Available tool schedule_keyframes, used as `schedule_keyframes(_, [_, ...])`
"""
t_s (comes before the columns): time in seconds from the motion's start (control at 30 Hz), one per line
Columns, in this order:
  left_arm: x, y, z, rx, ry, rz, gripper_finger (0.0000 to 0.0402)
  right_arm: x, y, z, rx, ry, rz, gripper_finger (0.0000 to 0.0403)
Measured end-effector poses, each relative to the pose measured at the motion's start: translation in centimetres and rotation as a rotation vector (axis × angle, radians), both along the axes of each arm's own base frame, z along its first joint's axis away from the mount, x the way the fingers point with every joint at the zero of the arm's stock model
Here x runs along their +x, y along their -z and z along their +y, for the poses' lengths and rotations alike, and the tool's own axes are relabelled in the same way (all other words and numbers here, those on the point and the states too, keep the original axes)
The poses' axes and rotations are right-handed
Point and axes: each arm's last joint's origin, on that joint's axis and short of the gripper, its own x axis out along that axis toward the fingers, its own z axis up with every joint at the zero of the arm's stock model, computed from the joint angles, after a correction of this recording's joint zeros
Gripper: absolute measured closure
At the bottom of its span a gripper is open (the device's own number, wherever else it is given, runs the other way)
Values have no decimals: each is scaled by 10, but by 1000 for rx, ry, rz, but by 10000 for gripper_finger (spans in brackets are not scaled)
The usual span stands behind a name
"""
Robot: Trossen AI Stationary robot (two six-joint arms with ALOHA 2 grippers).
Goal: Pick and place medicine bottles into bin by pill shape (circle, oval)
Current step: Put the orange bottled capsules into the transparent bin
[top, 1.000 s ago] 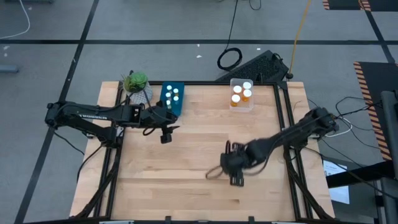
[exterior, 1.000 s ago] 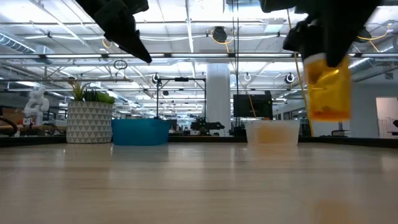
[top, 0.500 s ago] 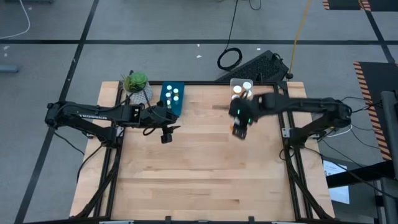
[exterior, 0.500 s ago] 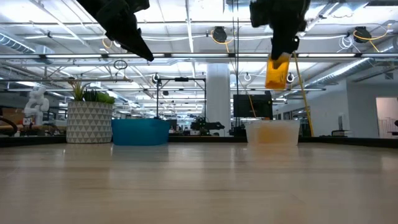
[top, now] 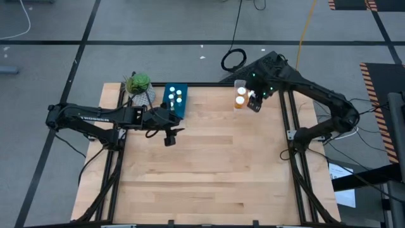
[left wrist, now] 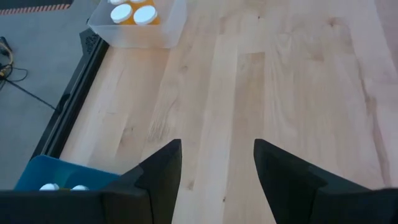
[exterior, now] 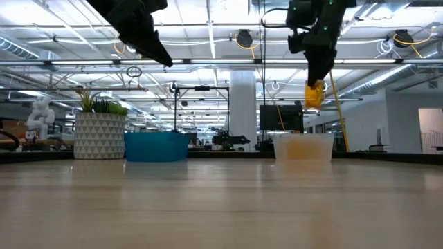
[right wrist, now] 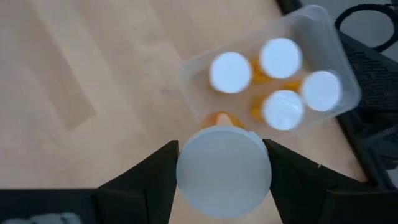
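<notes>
the orange medicine bottle hangs in the right gripper, its white cap facing the wrist camera and its body pinched between the two dark fingers, which are closed to just the bottle's width. in the low view it shows as an orange cylinder held well above the clear bin. from above, the gripper sits at the table's one o'clock edge, over the clear bin, where four orange bottles with white caps already stand upright and close together. the bottle looks light and rigid, a smooth plastic that could slip, so a firm squeeze across the body just under the cap seems the safest hold; judging by the crowding, it needs lowering into the free side of the bin to avoid tipping its neighbours. the teal bin at eleven o'clock holds small pale bottles, beside a potted plant. the left gripper waits near the teal bin, fingers spread and empty.
</notes>
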Motion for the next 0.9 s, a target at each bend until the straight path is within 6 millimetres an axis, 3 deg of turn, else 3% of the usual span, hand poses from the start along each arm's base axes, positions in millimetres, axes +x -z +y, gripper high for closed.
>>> schedule_keyframes(0.13, [2,-2,0,0,10,-24,197,-1,9,-16,42,12,12,193])
schedule_keyframes(0.47, [2,-2,-1,-9,20,-30,197,19,42,-37,72,11,89,193])
schedule_keyframes(0.9, [2,-2,-2,-9,26,-29,197,25,68,-45,96,70,131,193])
